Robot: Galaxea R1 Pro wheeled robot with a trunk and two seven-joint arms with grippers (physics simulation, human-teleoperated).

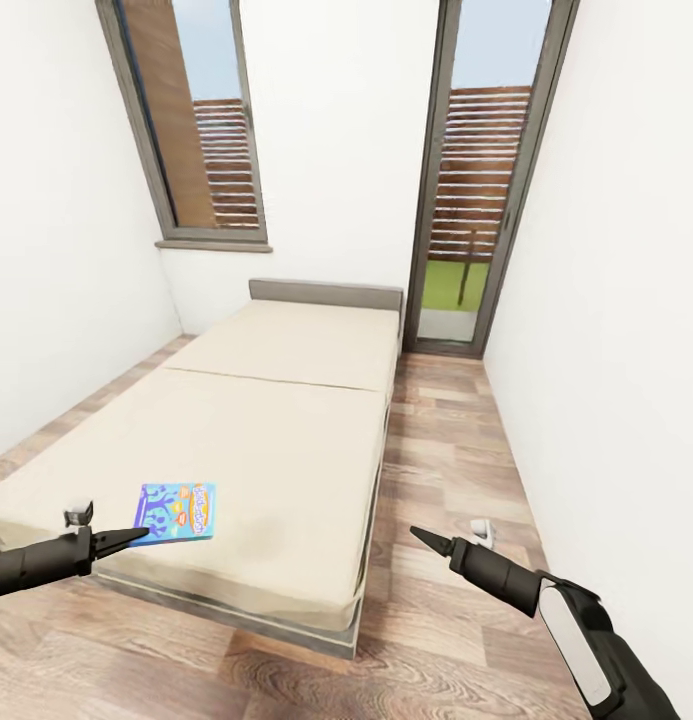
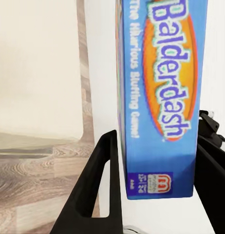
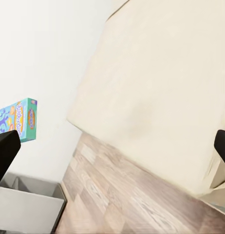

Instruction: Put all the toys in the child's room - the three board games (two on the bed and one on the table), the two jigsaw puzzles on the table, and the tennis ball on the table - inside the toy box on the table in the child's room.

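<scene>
I have the left gripper (image 1: 136, 534) pinching the blue game box (image 1: 175, 510) by its near edge, over the near left corner of the bed (image 1: 286, 440); the wrist camera shows the box (image 2: 163, 92) clamped between both fingers (image 2: 100, 185). My right gripper (image 1: 418, 535) hangs over the wood floor (image 1: 446, 440) right of the bed, fingers spread, well apart from the box.

Pretty bright, flat daylight everywhere, white walls (image 1: 616, 300) nearly blown out. Only soft shadows under the bed (image 1: 286, 440) edge. Head view bends lines near the edges. Wrist shots look soft, box lettering slightly fuzzy.
</scene>
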